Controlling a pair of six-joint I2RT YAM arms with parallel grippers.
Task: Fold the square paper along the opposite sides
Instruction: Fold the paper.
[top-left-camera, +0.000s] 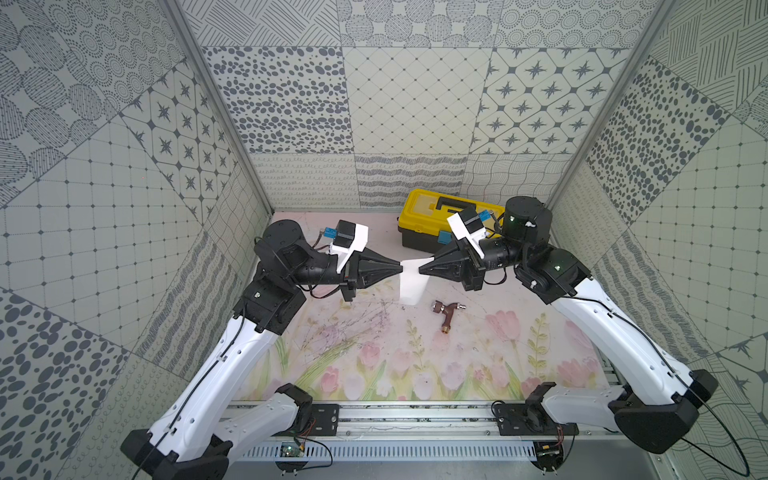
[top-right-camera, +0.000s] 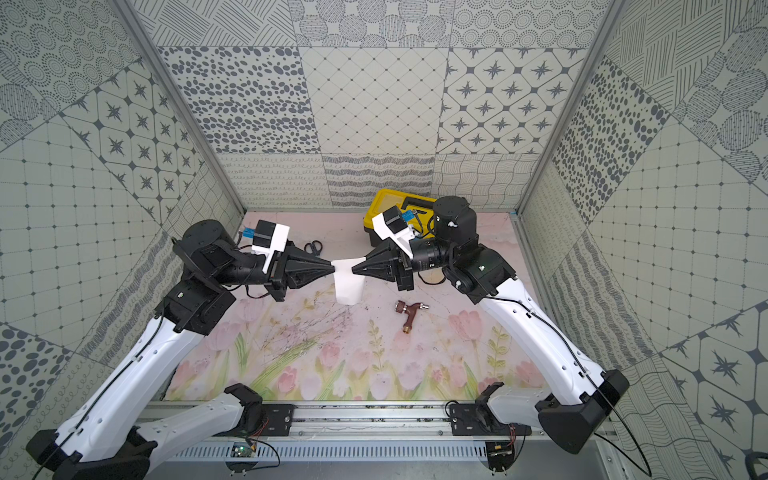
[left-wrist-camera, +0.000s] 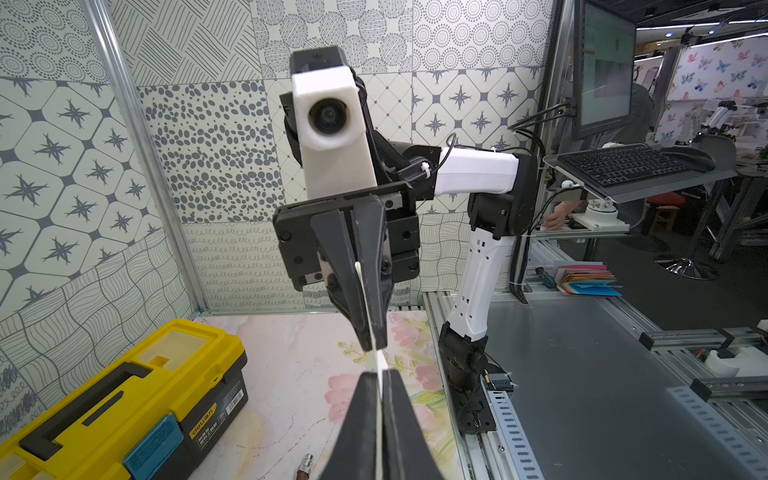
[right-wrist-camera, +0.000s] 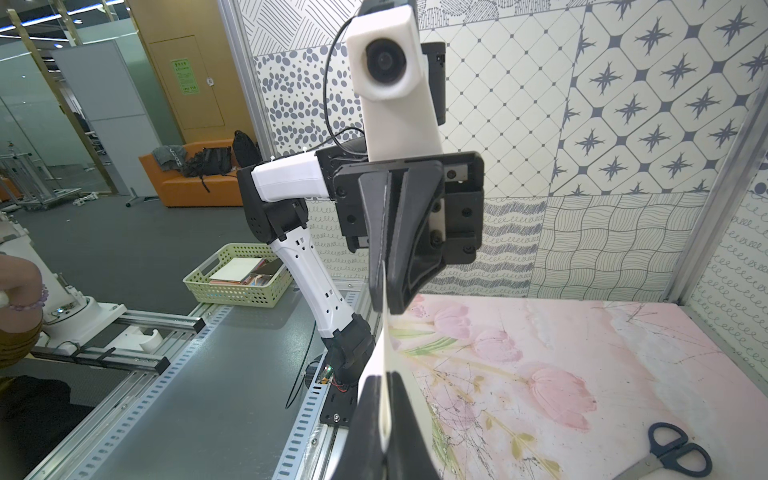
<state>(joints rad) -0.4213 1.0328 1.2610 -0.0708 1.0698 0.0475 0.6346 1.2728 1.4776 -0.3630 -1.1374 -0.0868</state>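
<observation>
1. Left fingers (top-left-camera: 380, 268) are seen clamped on one side of the paper (top-left-camera: 412, 286), and right fingers (top-left-camera: 441, 265) are clamped on the opposite side — the two tips are set close together, pointing at each other.
2. The paper is held up between them and hangs below the tips over the counter (top-left-camera: 374, 357); whether its lower end touches the counter cannot be told.
3. In both wrist views the sheet is seen edge-on, pinched flat in each pair, so a firm grip on both sides is judged.
4. A two-sided hold is probably used because a thin sheet would droop or twist from a single pinch; opposite edges can be held level this way.
5. The sheet looks narrower than long, so a fold may be made already — layers cannot be counted.
6. A toolbox (top-left-camera: 424, 208) stands behind and a tap (top-left-camera: 446, 313) lies near; bare counter is judged the place for pressing a crease, with skew the main risk.
</observation>
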